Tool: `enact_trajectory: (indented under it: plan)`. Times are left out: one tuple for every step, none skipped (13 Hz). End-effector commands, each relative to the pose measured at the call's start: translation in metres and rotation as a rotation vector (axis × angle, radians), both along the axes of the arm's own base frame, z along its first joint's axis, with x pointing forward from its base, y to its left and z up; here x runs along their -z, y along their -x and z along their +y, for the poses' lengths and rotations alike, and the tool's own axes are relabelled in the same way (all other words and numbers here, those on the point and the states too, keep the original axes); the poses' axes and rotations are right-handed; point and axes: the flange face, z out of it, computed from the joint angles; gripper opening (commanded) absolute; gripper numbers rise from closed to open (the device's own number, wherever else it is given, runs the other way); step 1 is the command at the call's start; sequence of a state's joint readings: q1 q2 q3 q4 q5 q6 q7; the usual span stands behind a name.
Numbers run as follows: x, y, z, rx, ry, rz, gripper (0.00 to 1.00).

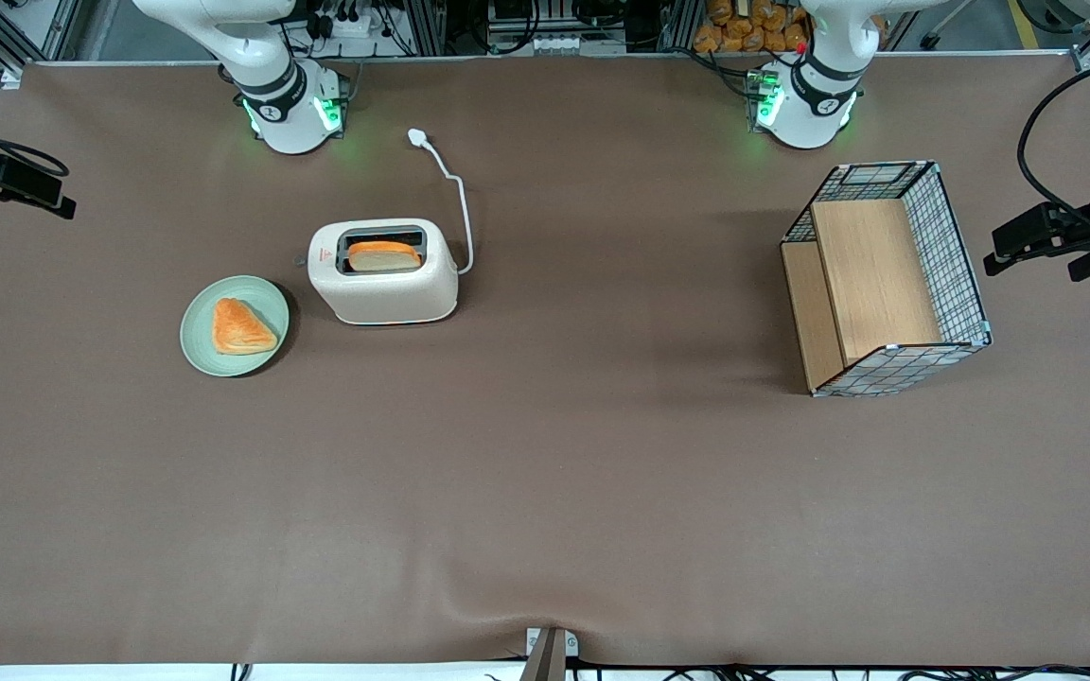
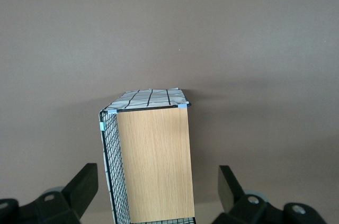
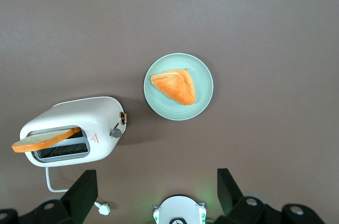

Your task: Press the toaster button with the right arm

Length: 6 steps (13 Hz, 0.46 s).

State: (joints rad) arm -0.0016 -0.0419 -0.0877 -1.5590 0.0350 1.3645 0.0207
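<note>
Now the claw of the right arm hangs high above the brown surface, well apart from the toaster, and its two black fingers are spread wide with nothing between them. In the front view this claw shows at the working arm's end of the surface.

With the toaster as landmark, going from near to far: the green plate lies just beside the toaster, a little nearer to the front camera, and it carries a triangular orange pastry. The toaster itself stands upright on the surface, with one slice of bread sticking out of a slot. The toaster button, a small grey knob, sits on the short side that faces the plate, close to the small red logo. The white cord runs from the toaster farther from the front camera and ends in the plug, lying loose near the right arm's base.

A wire-mesh basket with wooden panels stands toward the parked arm's end.
</note>
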Motion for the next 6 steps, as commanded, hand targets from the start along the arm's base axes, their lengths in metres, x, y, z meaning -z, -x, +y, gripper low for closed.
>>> enact_trajectory:
  plan:
    - [-0.0042,0.0003,0.0019,0.007,0.022,0.005,1.0]
    - [-0.0035,0.0003,0.0019,0.009,0.022,0.006,1.0]
    - [-0.0027,-0.0002,0.0019,0.007,0.022,0.008,1.0]
    - [-0.0027,-0.0002,0.0019,0.003,0.021,0.007,1.0]
    - [-0.0013,-0.0007,0.0011,0.001,0.021,0.009,1.0]
    - [-0.0006,-0.0006,0.0002,0.001,0.022,0.01,1.0]
